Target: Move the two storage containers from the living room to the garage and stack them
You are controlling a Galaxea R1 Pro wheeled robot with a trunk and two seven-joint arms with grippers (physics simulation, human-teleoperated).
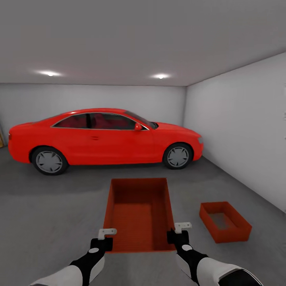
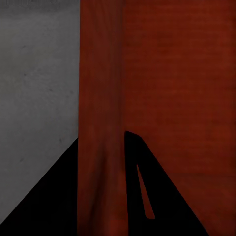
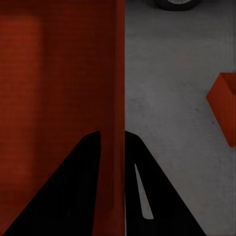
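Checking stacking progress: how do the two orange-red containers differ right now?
The held container is carried with both the left hand and right hand clamped on its side walls; the other container rests on the grey floor, ungripped, to the right. The held one looks larger, being nearer the camera. Both are lidless and empty.

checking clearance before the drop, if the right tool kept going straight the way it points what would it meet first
The right tool is clamped on the held container's side wall, so that wall already runs along its line. Beyond it lies grey floor, then probably the red car's wheel; depth is unclear.
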